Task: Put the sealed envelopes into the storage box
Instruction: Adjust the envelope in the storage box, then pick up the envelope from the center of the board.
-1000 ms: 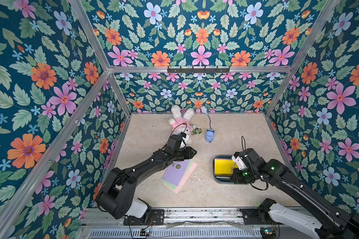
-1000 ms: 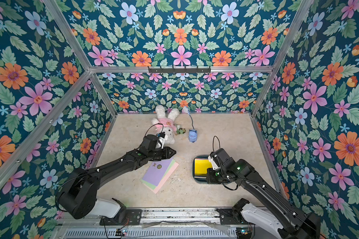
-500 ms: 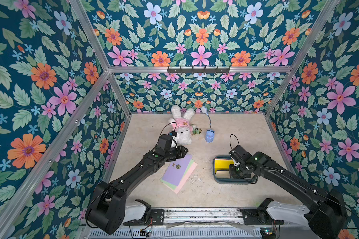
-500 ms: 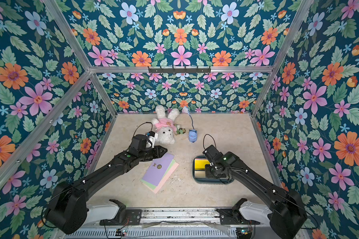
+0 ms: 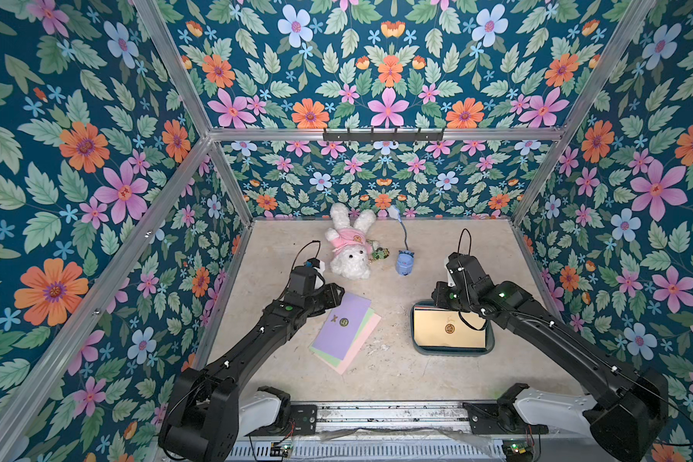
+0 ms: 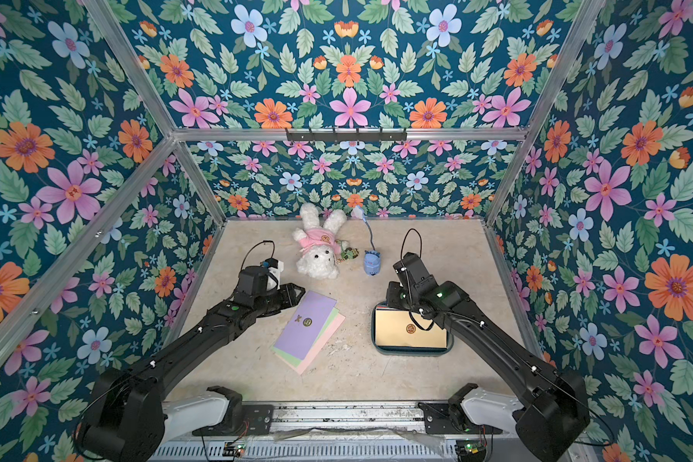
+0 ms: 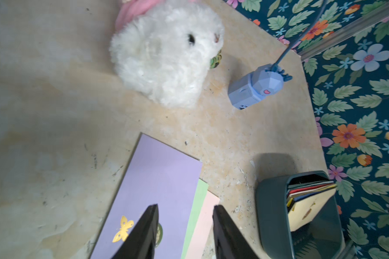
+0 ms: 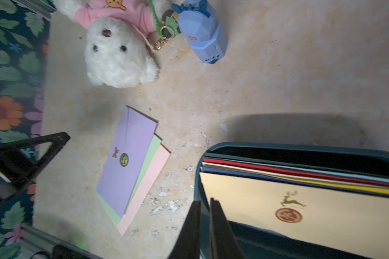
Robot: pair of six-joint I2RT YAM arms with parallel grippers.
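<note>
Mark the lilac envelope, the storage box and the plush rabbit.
lilac envelope (image 5: 345,332): a top view, middle of its face.
storage box (image 5: 453,352): a top view, near rim.
plush rabbit (image 5: 351,260): a top view, its head.

Lilac, green and pink envelopes; cream envelope in teal box; floral walls.

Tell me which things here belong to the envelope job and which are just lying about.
Job: lilac envelope, green envelope and pink envelope, stacked; cream envelope, on top in the box.
Lying about: bunny, blue toy, keychain.
</note>
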